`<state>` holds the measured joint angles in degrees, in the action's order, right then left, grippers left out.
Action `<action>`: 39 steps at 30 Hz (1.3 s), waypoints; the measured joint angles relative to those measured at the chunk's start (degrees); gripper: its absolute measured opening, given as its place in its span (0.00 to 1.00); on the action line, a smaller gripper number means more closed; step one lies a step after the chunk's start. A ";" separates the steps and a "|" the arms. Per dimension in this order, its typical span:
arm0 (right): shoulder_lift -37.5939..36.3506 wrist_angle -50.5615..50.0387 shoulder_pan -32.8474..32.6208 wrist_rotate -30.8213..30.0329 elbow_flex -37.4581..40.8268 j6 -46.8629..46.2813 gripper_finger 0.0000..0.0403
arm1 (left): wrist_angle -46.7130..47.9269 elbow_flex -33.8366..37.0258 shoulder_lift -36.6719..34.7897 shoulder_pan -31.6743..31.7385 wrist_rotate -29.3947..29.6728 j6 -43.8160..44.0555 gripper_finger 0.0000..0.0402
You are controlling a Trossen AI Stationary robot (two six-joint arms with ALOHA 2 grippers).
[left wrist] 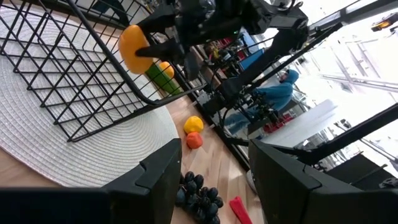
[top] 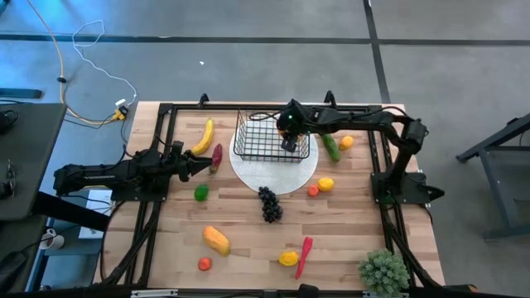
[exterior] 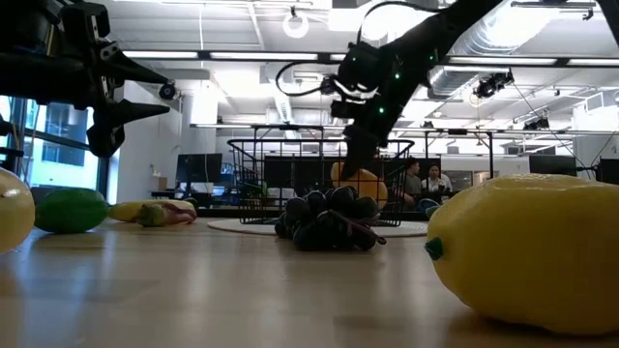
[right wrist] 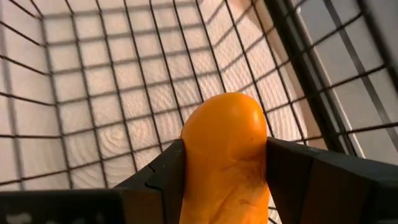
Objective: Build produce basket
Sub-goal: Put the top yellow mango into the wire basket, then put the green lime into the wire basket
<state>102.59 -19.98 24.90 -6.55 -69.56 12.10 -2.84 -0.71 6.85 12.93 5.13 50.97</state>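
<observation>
The right pincer squeezes a smooth orange toy fruit between its two dark fingers. The fingers are closed just as wide as the fruit. Right under and ahead of the pincer is the small black wire basket, which sits on a round white woven mat. In the low view the fruit hangs inside the basket, below the top rim, near the wall on the pincer's own side.

The step now looks like dropping the fruit in. To do it well, the pincer should go a bit further in, away from the near wall, and go down low before letting go. Then the round fruit would not bounce out or knock the rim. The fingers should open slowly and lift straight up so they do not catch the wires.

Below the pincer, past the edge of the mat, lie the dark purple bumpy toy grapes. A green toy cucumber lies just beside the pincer's arm.

The left pincer waits well away from the basket, with its fingers apart and nothing in them.
</observation>
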 joint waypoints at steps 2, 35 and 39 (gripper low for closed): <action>0.52 -0.01 0.25 -0.06 0.00 0.00 0.39 | 0.01 0.00 0.00 0.00 0.00 -0.05 0.43; 1.29 -10.46 2.13 -2.56 -9.49 -6.12 0.62 | 1.51 0.00 0.00 0.20 1.22 -2.11 0.67; 1.29 -14.74 2.13 -5.62 -14.08 -10.03 0.62 | 1.18 0.00 0.00 0.28 3.16 -2.58 0.69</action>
<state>103.88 -34.72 27.03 -12.17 -83.64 2.07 -1.66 -0.71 6.85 13.21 8.29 48.39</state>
